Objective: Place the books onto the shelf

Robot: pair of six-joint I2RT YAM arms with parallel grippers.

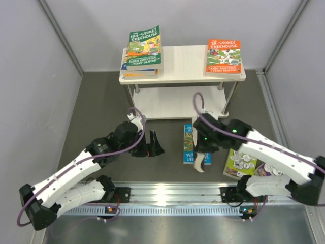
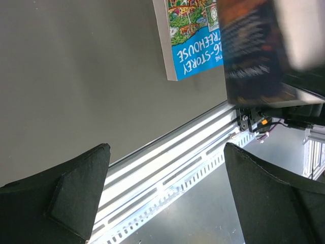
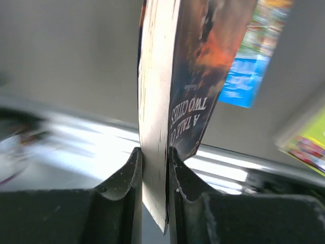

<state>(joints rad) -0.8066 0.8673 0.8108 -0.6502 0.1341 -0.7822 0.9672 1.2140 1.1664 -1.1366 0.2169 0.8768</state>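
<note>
My right gripper (image 3: 154, 162) is shut on a dark brown book (image 3: 203, 66), pinching its page edge so it stands on end, lifted off the table. From above, that book (image 1: 199, 166) hangs edge-on under the right gripper (image 1: 201, 156), next to a blue book (image 1: 189, 144) lying flat on the table. The shelf (image 1: 183, 63) holds a green-topped stack (image 1: 142, 48) at its left end and an orange book (image 1: 223, 57) at its right. A lime book (image 1: 239, 163) lies under the right arm. My left gripper (image 1: 152, 145) is open and holds nothing.
The left wrist view shows the blue book (image 2: 195, 40), the blurred dark book (image 2: 254, 56) and the aluminium rail (image 2: 167, 152) at the near table edge. Grey walls enclose the table on three sides. The shelf's lower tier (image 1: 167, 101) is bare.
</note>
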